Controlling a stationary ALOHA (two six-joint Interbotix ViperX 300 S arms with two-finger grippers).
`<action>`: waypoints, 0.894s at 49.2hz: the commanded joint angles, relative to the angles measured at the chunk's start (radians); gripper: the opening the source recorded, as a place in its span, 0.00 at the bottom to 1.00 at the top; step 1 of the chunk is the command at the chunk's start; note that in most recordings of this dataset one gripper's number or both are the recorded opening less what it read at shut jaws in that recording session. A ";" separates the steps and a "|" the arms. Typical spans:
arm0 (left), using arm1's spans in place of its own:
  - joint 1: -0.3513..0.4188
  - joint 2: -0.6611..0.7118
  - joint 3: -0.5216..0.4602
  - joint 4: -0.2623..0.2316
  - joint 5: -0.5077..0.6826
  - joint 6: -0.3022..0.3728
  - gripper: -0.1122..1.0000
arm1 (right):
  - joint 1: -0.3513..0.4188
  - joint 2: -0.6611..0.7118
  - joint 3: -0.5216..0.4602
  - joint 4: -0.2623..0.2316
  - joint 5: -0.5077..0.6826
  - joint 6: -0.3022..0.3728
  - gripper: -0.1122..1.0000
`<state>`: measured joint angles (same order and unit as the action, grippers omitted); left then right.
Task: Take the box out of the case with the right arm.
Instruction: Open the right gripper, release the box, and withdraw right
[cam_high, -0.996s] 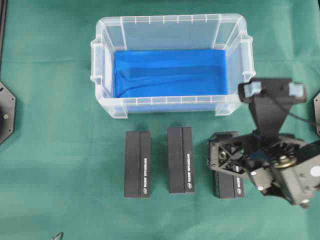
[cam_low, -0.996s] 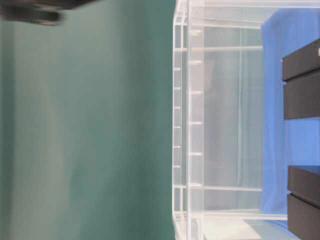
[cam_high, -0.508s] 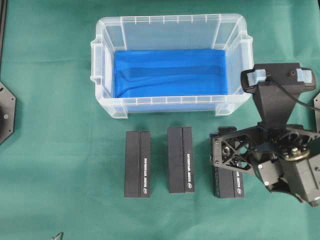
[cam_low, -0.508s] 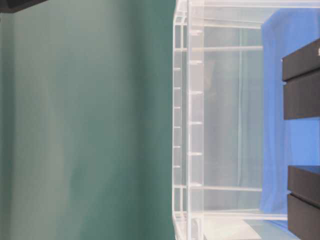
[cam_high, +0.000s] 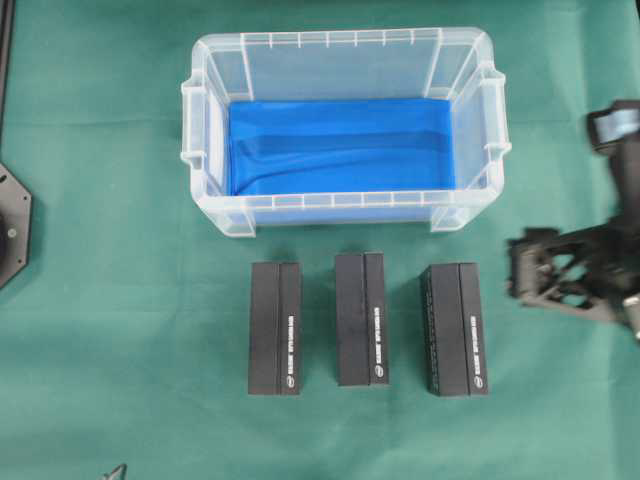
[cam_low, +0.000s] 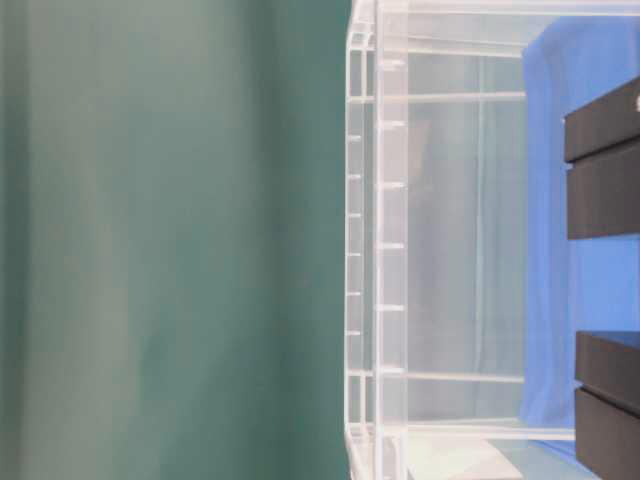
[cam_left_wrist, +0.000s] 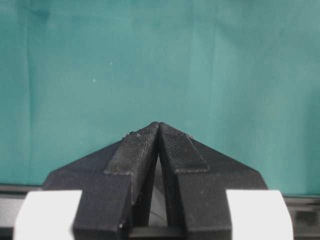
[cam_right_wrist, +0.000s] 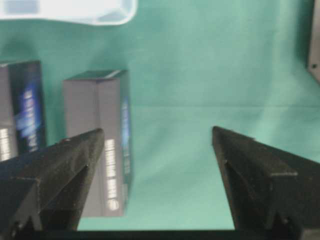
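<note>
From above, the case (cam_high: 345, 130) sits on the green bench (cam_high: 100, 250) with only its blue sheet (cam_high: 340, 145) inside. Three black boxes lie in a row in front of it: the left box (cam_high: 275, 328), the middle box (cam_high: 361, 319) and the right box (cam_high: 453, 329). A second ago the right gripper (cam_high: 560, 275) hung over the right box. Now it has pulled away to the right edge, and the box lies alone. So the last box looks out and let go, and I think the job is done.

From table level, the clear wall of the case (cam_low: 385, 240) fills the right side, with dark boxes (cam_low: 605, 170) in front of it. The dark blur of the arm that showed at the top left is gone.

The left wrist view shows the left gripper (cam_left_wrist: 158, 127) pressed together over bare green cloth.

The right wrist view shows the right gripper (cam_right_wrist: 157, 137) spread wide and holding nothing. The right box (cam_right_wrist: 97, 140) lies just left of it, apart from the fingers (cam_right_wrist: 60, 165).
</note>
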<state>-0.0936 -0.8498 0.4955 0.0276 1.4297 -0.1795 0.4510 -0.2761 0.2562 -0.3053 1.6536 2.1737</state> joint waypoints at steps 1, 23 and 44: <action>-0.003 0.003 -0.011 0.003 -0.005 -0.002 0.12 | 0.020 -0.066 0.038 -0.002 -0.005 0.021 0.89; -0.002 0.005 -0.011 0.003 -0.005 0.000 0.12 | 0.031 -0.137 0.110 -0.006 -0.006 0.043 0.89; -0.003 0.003 -0.011 0.003 -0.003 0.000 0.12 | -0.238 -0.221 0.163 -0.009 -0.066 -0.275 0.89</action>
<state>-0.0936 -0.8498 0.4955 0.0276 1.4297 -0.1795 0.2730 -0.4740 0.4203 -0.3083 1.6030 1.9451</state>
